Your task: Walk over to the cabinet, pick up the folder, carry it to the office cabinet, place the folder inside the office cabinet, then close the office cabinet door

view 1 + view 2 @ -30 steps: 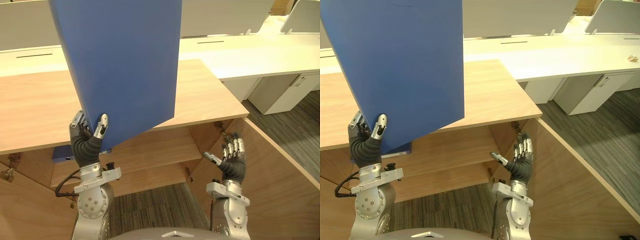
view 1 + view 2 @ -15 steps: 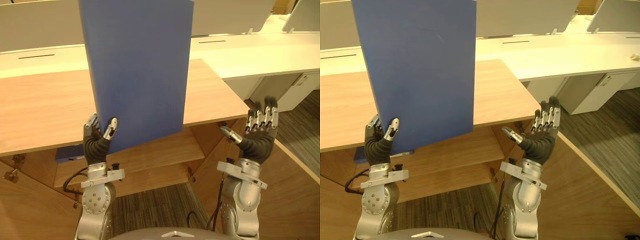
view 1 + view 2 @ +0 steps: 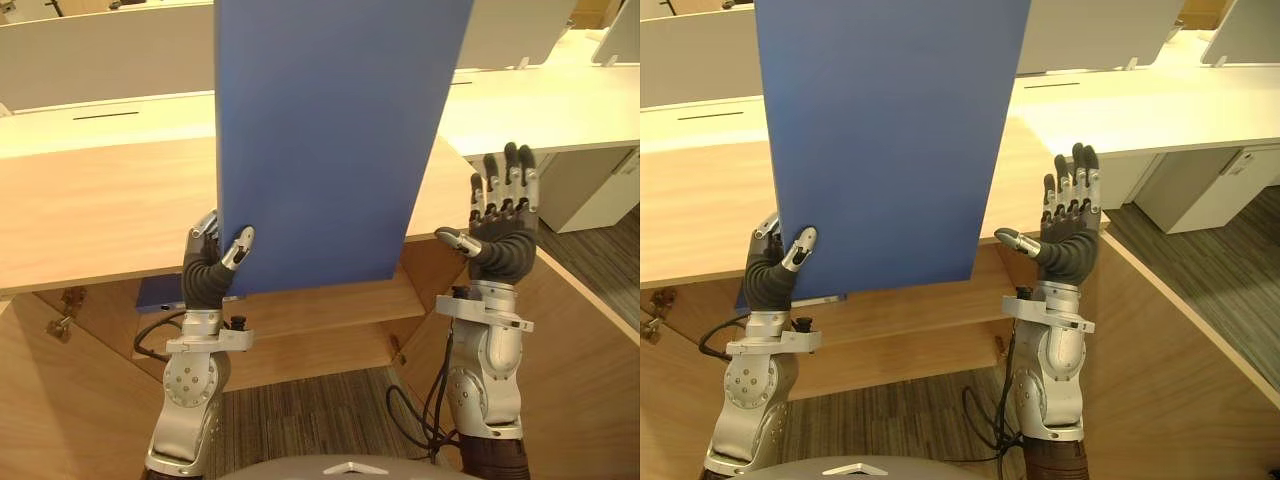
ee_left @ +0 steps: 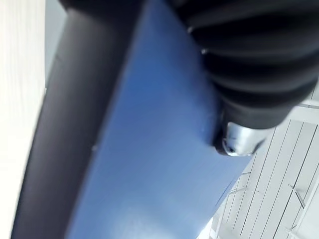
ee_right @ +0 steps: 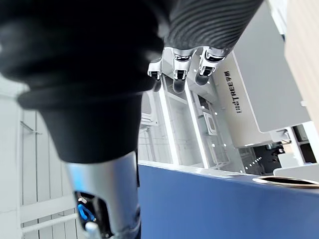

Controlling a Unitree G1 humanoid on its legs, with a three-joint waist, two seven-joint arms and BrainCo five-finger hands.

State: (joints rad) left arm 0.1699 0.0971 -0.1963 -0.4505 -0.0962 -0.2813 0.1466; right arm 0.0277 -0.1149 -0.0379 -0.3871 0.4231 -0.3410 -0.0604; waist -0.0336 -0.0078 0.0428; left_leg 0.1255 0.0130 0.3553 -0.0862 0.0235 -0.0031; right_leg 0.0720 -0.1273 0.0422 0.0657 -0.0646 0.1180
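Your left hand [image 3: 210, 275] clamps the upright blue folder [image 3: 320, 150] by its lower corner; your right hand [image 3: 500, 245] hovers just beside, fingers straight.

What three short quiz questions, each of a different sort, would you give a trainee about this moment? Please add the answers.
1. True or false: the folder lies flat on the wooden cabinet top.
2. Which hand holds the folder? A: left. B: right. C: both.
3. Fill in: the right hand is raised beside the folder with its fingers ___, holding nothing.

Key:
1. False. The folder is held up, nearly upright.
2. A. The left hand pinches the folder's lower corner.
3. Straight.
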